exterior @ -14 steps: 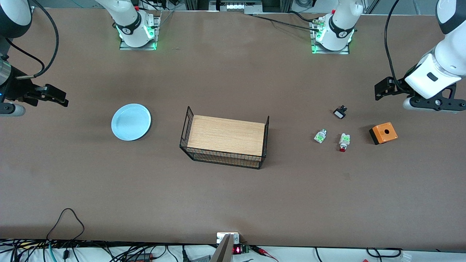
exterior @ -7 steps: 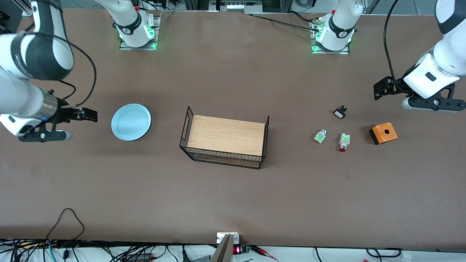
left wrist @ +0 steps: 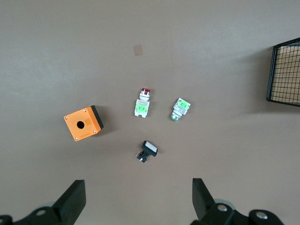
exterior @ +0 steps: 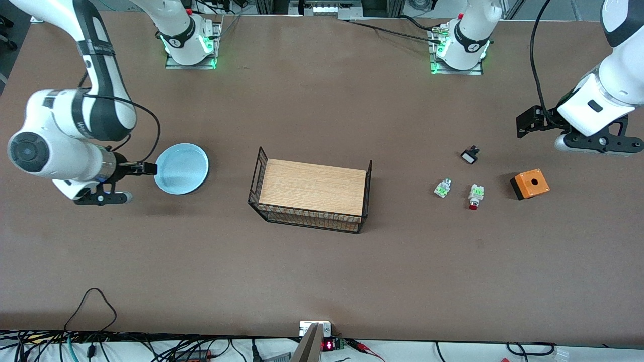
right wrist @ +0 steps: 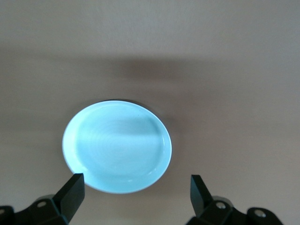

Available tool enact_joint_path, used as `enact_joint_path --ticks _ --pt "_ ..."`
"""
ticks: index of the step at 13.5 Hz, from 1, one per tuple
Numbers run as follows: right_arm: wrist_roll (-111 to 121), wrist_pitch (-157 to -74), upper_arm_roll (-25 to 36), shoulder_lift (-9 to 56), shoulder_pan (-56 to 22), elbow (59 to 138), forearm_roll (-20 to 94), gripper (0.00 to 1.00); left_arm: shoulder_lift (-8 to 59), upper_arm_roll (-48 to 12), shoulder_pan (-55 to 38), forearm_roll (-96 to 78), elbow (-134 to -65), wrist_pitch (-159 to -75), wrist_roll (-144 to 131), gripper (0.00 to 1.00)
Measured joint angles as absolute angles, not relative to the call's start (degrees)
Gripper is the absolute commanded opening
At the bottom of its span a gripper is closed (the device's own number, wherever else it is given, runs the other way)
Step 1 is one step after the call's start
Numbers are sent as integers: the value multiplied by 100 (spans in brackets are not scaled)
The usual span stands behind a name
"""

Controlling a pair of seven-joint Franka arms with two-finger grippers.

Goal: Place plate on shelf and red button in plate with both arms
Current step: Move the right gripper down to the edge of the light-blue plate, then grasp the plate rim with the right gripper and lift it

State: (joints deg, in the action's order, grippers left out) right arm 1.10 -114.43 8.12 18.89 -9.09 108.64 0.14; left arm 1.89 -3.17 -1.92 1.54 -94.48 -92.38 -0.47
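**Both pincers wide, nothing held**

Plate (exterior: 181, 168) flat on the tabletop (exterior: 322, 261) toward the right arm's end; right pincer (exterior: 146, 168) still well above the table, coming down toward the plate, jaws spread wide, empty; in the right wrist view the plate (right wrist: 117, 152) sits between the fingers (right wrist: 70, 192). Red button (exterior: 475, 196) on the tabletop toward the left arm's end, between a white-green part (exterior: 442, 188) and an orange box (exterior: 530, 184); small black part (exterior: 470, 155) nearby. Left pincer (exterior: 528, 122) up in the air, jaws wide, empty. Wire basket with wooden top (exterior: 312, 191) mid-table.

Even overhead light, soft shadows; plate (right wrist: 117, 146) glary, washed out; right wrist view slightly blurred.
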Motion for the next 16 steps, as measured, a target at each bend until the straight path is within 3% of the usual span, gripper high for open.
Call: enact_joint_path --ticks 6,9,13,14,15,16 --pt "818 -14137 848 1899 -611 12874 13 100 190 -317 -192 154 -9449 -9238 -47 100" --pt "950 -14578 850 1906 -493 13222 13 100 190 -317 -192 154 -9449 -9238 -47 100" --pt "963 -15098 835 2001 -494 13419 13 53 190 -317 -192 154 -9449 -9237 -47 100" --pt "984 -15189 831 2031 -495 13483 12 39 190 -317 -192 154 -9449 -9237 -47 100" --pt "1019 -15246 825 2044 -497 13512 12 15 190 -317 -192 154 -9449 -9237 -47 100" --pt "1053 -15259 824 2044 -499 13516 12 0 190 -317 -191 154 -9449 -9237 -47 100"
